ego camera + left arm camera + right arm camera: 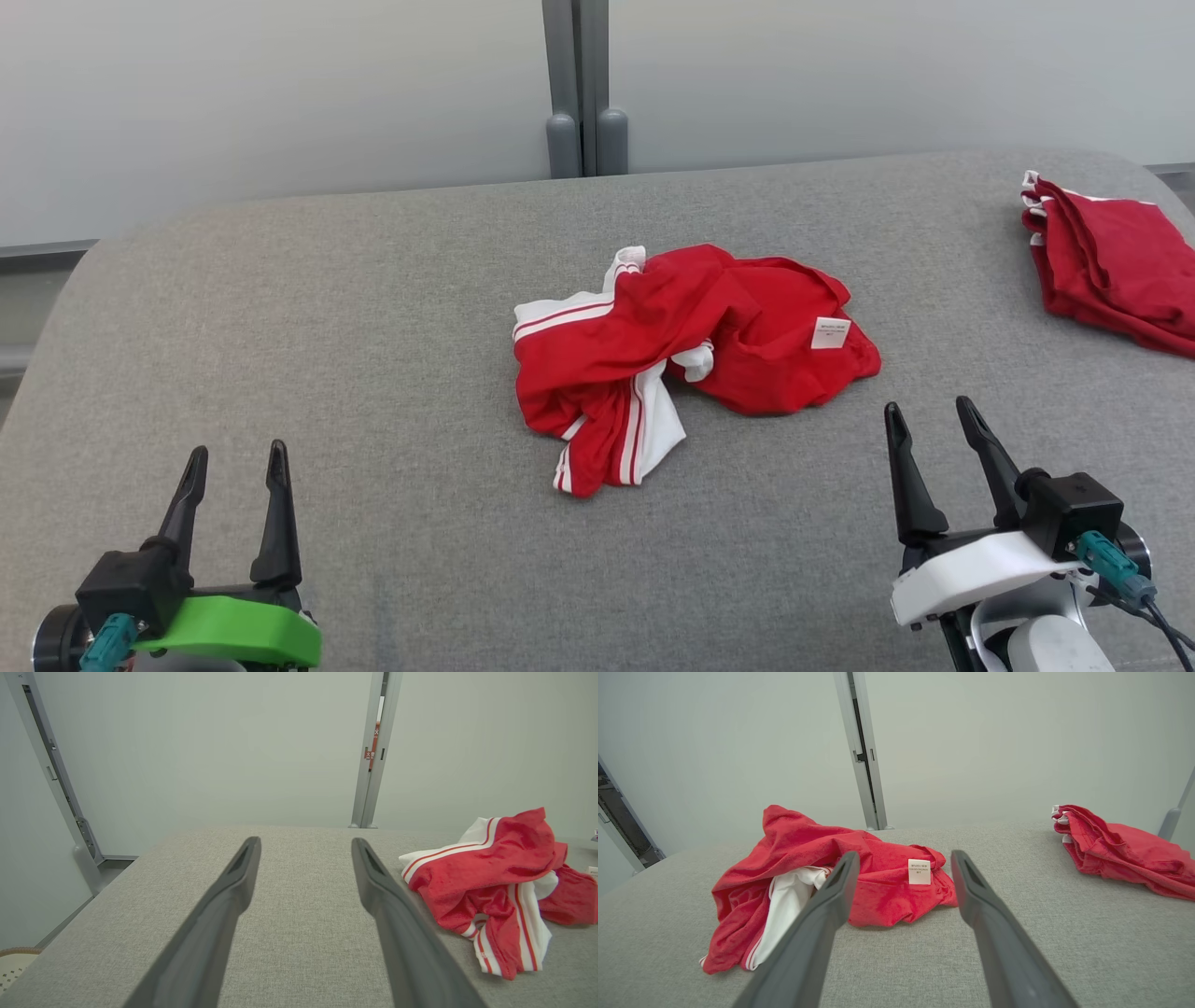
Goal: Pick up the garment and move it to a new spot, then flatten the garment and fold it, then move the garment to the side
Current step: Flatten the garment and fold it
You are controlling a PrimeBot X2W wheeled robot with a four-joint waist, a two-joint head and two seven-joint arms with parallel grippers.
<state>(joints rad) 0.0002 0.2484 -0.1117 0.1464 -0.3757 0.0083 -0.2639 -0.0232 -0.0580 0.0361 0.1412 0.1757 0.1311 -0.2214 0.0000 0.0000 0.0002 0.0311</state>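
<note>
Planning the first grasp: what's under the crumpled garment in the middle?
The garment rests on the grey table. White striped folds peek from beneath red cloth. Anything beneath is covered.

Grey fabric surface (373,327); folded red cloth (1111,261) at far right edge; grey post (579,84) behind, pale wall (280,93).

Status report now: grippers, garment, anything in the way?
Left gripper open, right gripper open, both empty. Garment crumpled, table centre, untouched. Other garment far right, apart.
</note>
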